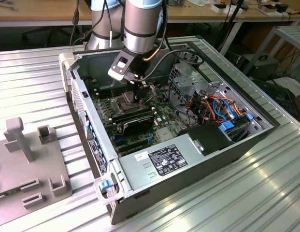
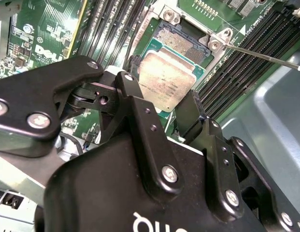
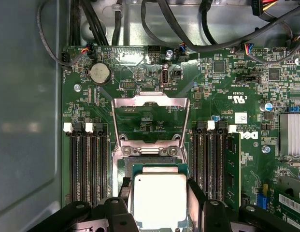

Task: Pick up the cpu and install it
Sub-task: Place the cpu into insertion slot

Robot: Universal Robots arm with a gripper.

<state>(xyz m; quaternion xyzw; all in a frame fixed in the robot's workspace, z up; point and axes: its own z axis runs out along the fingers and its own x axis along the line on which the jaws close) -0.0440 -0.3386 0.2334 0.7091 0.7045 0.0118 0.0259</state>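
Observation:
The cpu (image 2: 166,79), a small square chip with a dull silver top and green rim, sits between the black fingers (image 2: 188,113) of my gripper (image 2: 163,89), which is shut on its two opposite edges. In the first wrist view the cpu (image 3: 159,205) hangs over the open socket (image 3: 149,153), and part of the socket's contact field (image 2: 181,41) shows past one edge of the chip. The socket's hinged metal plate (image 3: 150,104) stands folded open. In the exterior view my gripper (image 1: 140,95) reaches down into the open computer case (image 1: 94,130) over the motherboard.
Black memory slots (image 3: 87,164) flank the socket on both sides, and one stick (image 3: 232,169) is seated. The thin socket lever (image 2: 265,55) sticks out sideways. Cable bundles (image 1: 212,104) and a power supply (image 1: 164,159) fill the case. A grey fixture (image 1: 29,164) stands at the exterior view's left.

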